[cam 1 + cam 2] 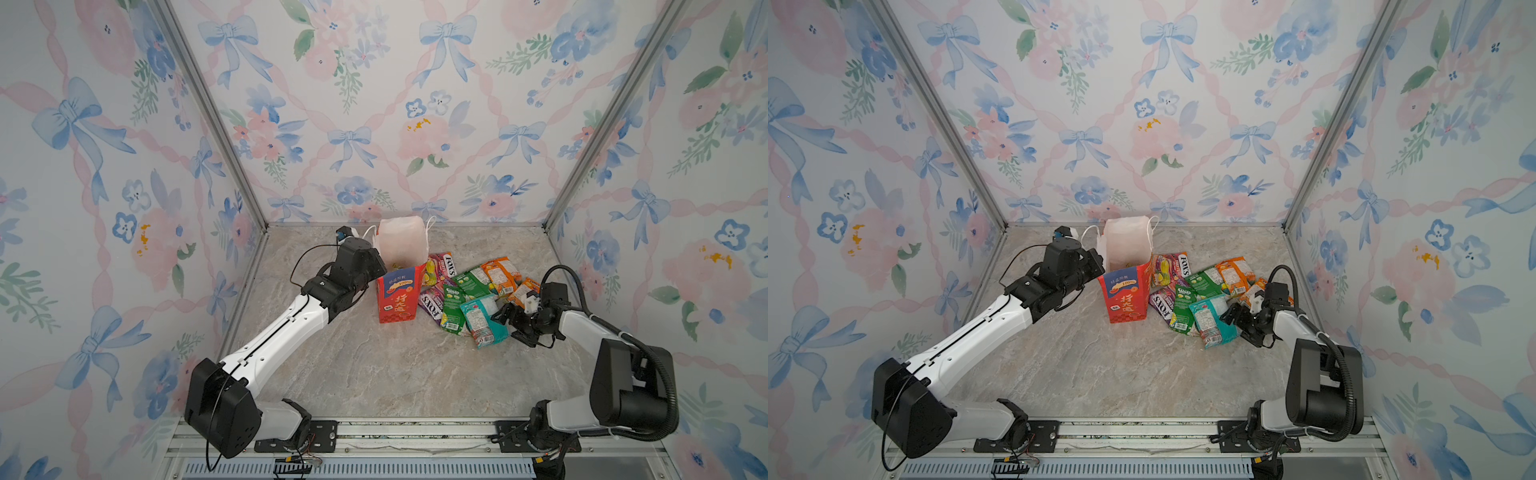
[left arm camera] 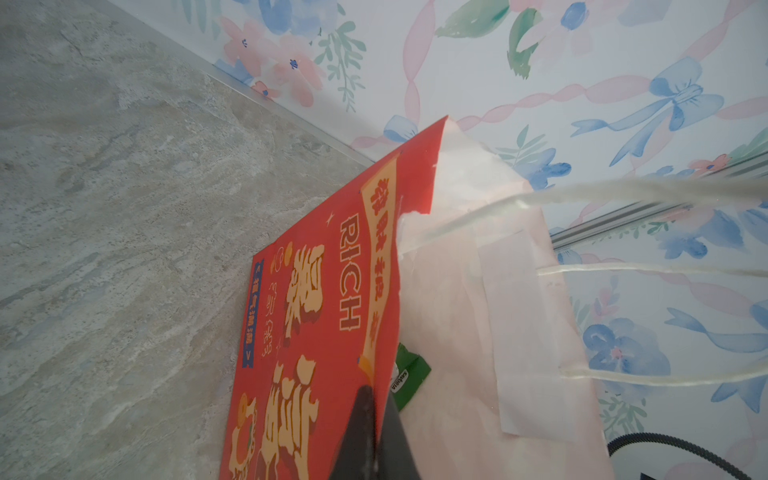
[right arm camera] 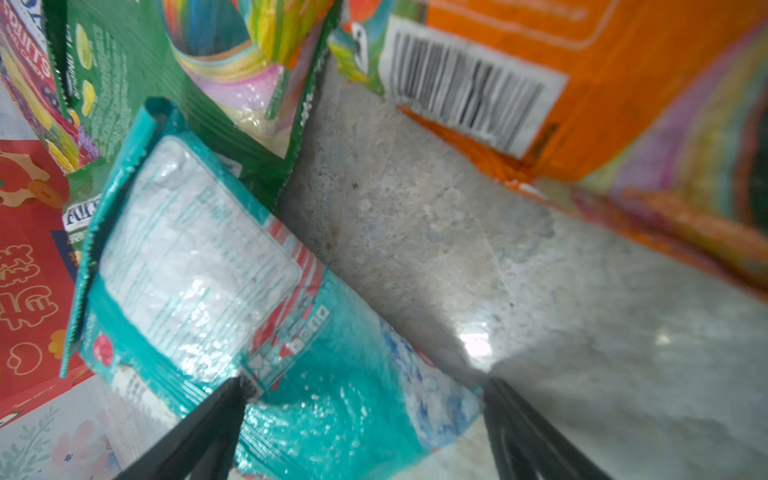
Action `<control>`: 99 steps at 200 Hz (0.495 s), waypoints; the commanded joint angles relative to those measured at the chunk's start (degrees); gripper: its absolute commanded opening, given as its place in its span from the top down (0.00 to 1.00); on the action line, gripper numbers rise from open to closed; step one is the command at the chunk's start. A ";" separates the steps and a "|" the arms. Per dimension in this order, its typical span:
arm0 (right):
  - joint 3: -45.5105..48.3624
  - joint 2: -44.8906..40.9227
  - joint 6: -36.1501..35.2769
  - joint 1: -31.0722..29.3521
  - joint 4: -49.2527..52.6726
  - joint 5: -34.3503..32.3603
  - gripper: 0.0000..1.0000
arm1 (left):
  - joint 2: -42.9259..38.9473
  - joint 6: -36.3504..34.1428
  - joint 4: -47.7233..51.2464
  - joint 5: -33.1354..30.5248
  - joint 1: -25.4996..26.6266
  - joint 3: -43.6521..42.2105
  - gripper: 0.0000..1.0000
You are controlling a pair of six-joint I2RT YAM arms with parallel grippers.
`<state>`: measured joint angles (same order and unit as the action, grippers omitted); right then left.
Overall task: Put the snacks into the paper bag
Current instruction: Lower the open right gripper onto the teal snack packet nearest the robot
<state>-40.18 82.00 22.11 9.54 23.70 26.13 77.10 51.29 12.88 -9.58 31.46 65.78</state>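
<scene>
Fingers of left gripper: dark, pinched shut on paper bag rim; glossy red outside, matte white lining.
Top views: bag upright on marbled table; crinkly flat snacks heaped at its 3 o'clock.
Right wrist: right gripper spread wide, astride shiny teal packet.

The bag is red with a blue panel, white inside. Nearby lie a teal packet, green packet, orange packet and purple packet. The table is grey-beige marble; the walls show blue bows.
</scene>
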 commanded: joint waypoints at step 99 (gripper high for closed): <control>8.00 -11.99 9.59 -2.35 3.35 2.26 0.01 | -0.15 0.13 -2.75 1.51 -0.96 -1.98 1.00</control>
<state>-33.01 71.81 29.98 7.75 24.45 26.63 77.10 51.29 11.68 -8.93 30.92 64.99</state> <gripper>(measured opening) 0.990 0.048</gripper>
